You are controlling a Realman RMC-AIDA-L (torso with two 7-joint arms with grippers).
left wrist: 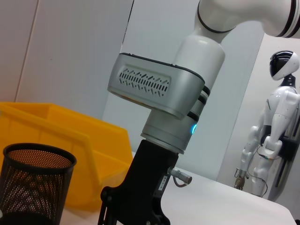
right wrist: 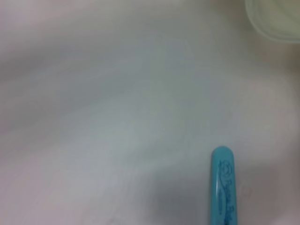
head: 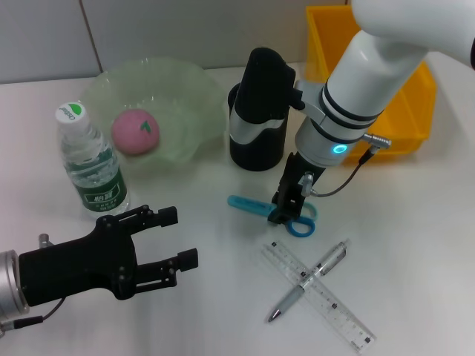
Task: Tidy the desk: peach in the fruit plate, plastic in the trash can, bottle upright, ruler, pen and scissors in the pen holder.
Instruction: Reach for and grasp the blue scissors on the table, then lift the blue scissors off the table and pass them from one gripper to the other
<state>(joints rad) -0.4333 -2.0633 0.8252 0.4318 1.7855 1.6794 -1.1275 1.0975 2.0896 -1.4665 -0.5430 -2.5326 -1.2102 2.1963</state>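
Blue scissors (head: 249,205) lie on the white desk in front of the black mesh pen holder (head: 256,148). My right gripper (head: 286,210) is down on the scissors near their handles. The right wrist view shows the scissors' blue tip (right wrist: 224,187) lying on the desk. A clear ruler (head: 334,304) and a silver pen (head: 308,282) lie crossed to the front right. The pink peach (head: 135,132) sits in the green fruit plate (head: 189,104). The water bottle (head: 89,159) stands upright. My left gripper (head: 184,237) is open and empty at the front left. Some plastic shows.
The yellow bin (head: 408,119) stands at the back right, also in the left wrist view (left wrist: 56,131) behind the pen holder (left wrist: 33,187). Part of my right arm (left wrist: 159,84) covers the holder's top in the head view. The plate's rim (right wrist: 276,18) is near the scissors.
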